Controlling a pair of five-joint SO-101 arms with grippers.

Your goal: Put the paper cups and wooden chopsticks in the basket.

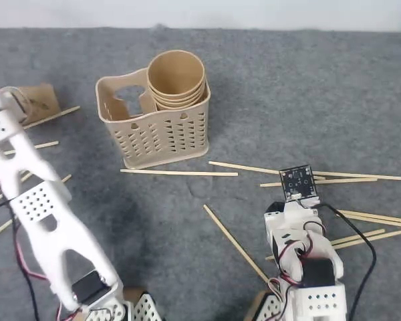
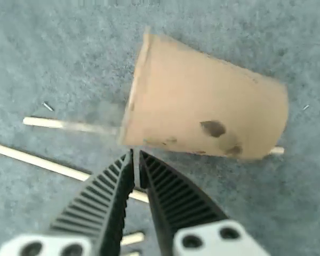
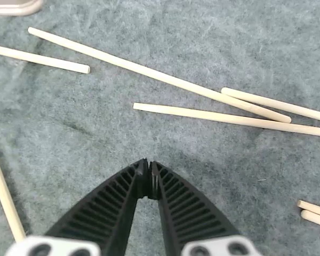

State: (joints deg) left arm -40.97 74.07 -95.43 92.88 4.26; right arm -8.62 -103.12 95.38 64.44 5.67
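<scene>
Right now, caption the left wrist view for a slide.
Shut left gripper beside a paper cup lying across a chopstick.

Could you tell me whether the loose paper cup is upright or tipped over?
Tipped over: the paper cup lies on its side on the carpet, its rim facing sideways, across a chopstick.

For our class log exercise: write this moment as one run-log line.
left gripper shut beside tipped cup | right gripper shut near chopsticks | basket holds stacked cups

Stacked cups sit in the basket, at its right side. One cup lies left of the basket; chopsticks lie before it.
</scene>
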